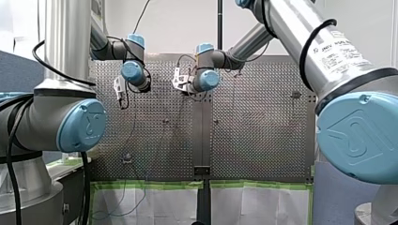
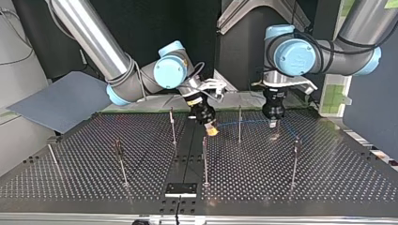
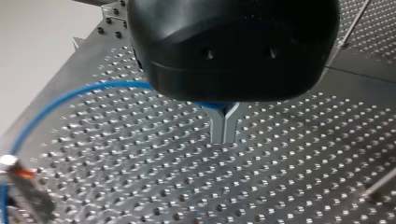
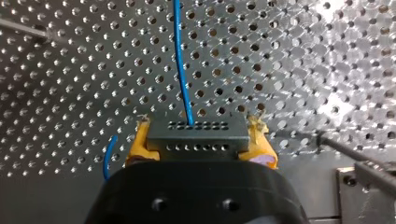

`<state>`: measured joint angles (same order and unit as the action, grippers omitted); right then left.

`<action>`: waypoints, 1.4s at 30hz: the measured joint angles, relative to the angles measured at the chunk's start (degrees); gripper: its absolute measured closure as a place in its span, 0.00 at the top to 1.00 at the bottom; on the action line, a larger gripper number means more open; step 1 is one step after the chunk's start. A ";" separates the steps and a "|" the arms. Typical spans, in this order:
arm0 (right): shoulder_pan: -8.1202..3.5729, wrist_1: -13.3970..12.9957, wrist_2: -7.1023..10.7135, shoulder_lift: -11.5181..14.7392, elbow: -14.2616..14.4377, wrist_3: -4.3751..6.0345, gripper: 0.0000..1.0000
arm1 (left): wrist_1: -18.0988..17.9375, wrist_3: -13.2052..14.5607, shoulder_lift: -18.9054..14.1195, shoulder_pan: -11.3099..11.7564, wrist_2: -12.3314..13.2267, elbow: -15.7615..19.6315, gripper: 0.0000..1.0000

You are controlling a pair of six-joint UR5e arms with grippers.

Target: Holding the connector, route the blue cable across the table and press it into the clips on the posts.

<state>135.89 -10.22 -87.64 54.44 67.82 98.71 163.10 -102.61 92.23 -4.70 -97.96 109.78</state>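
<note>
In the right wrist view my right gripper (image 4: 200, 133) is shut on a grey connector (image 4: 198, 142), which sits between its yellow pads (image 4: 140, 140). The blue cable (image 4: 181, 70) runs out of the connector, ahead over the perforated plate. In the top view this gripper (image 2: 211, 129) hangs well above the table near the middle. From there the cable (image 2: 248, 122) runs past a thin post (image 2: 239, 124) to my left gripper (image 2: 273, 123). In the left wrist view its metal fingers (image 3: 217, 126) are pressed together, with the cable (image 3: 56, 100) passing under the black body at their base.
Several thin posts stand on the perforated table (image 2: 328, 187), among them one (image 2: 204, 159) near the middle, one (image 2: 294, 159) at the top view's right and one (image 2: 121, 159) at its left. A clip (image 3: 23, 186) with an orange part sits beside my left gripper.
</note>
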 joint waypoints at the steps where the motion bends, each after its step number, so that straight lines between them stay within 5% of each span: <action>1: -0.15 -0.02 -0.02 -0.01 0.30 -0.07 0.00 | -0.31 -0.06 0.02 -0.12 -0.06 0.51 0.01; 9: -0.86 -0.11 0.01 -0.65 4.03 -0.78 0.00 | -3.50 -0.85 1.39 -1.08 -0.32 4.59 0.01; 21: -0.47 -0.16 0.27 -3.70 7.20 -3.27 0.00 | -7.79 -1.14 7.79 -3.14 -0.42 6.93 0.01; 42: -1.94 -4.07 0.58 -5.85 7.38 -2.26 0.00 | -15.18 -2.98 16.43 -3.28 -0.19 6.42 0.01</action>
<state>133.96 -14.29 -87.06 48.58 75.20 96.45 147.91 -105.59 108.66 -7.98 -98.15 116.19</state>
